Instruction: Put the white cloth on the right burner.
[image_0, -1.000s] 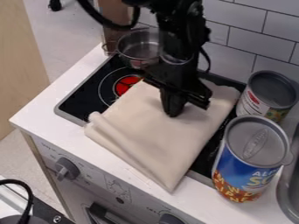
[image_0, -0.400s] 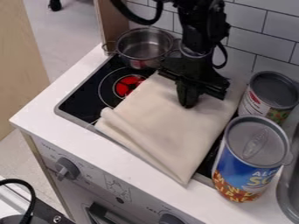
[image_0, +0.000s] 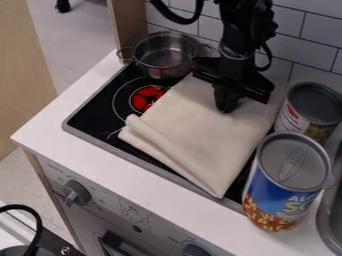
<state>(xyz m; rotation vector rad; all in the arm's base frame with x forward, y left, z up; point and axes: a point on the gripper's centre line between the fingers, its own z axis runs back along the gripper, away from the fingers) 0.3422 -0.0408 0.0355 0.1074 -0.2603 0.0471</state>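
Camera view: white cloth, clamped in gripper, hides part of stovetop; closed blue can conceals contents; pot shows metal interior.

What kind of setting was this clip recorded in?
Most likely a toy kitchen set up in a room: a small black stovetop with a red-marked burner, a metal pot at its back corner, and control knobs on the front panel.

We see the white cloth lying on the stove; the gripper is over it; one pot stands near.
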